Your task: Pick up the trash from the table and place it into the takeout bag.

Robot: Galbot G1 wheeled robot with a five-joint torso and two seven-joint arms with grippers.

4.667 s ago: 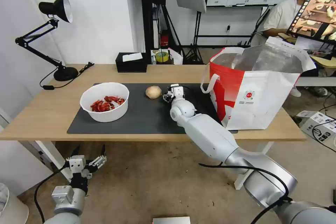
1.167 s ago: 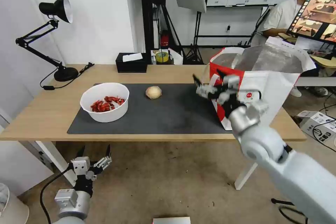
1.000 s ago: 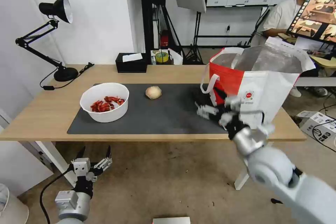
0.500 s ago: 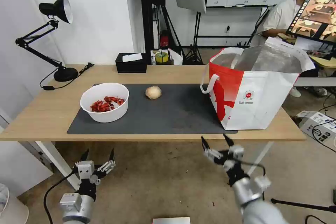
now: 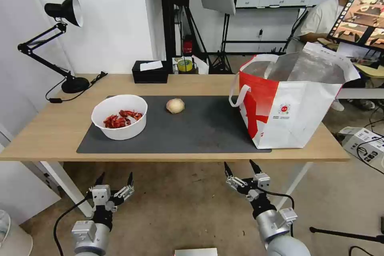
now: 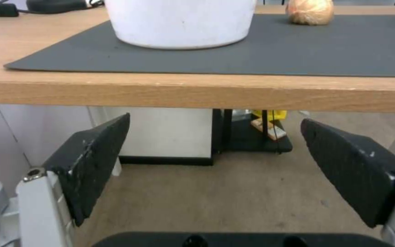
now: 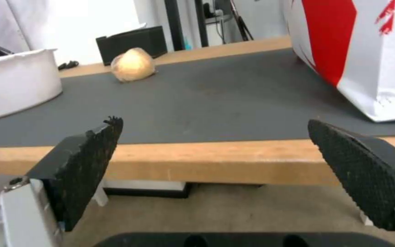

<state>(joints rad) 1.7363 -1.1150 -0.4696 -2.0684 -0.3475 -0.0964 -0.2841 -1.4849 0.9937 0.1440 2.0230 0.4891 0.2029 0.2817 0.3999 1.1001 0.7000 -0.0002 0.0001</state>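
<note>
Right end effector (image 5: 241, 171) pulled back from the takeout bag (image 5: 294, 104) to below the table (image 5: 52, 128) edge, fingers wide and empty like the parked left end effector (image 5: 114, 180), white bowl (image 5: 119, 116) and beige lump (image 5: 175, 105) left to bag.

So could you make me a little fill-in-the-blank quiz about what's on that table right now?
1. The white bowl holds ____ shells.
2. The round beige lump lies on the dark grey ____.
3. The takeout bag stands at the robot's ____ end of the table.
4. The left gripper and right gripper hang below the table edge with fingers ____.

Missing words: red; mat; right; open
</note>
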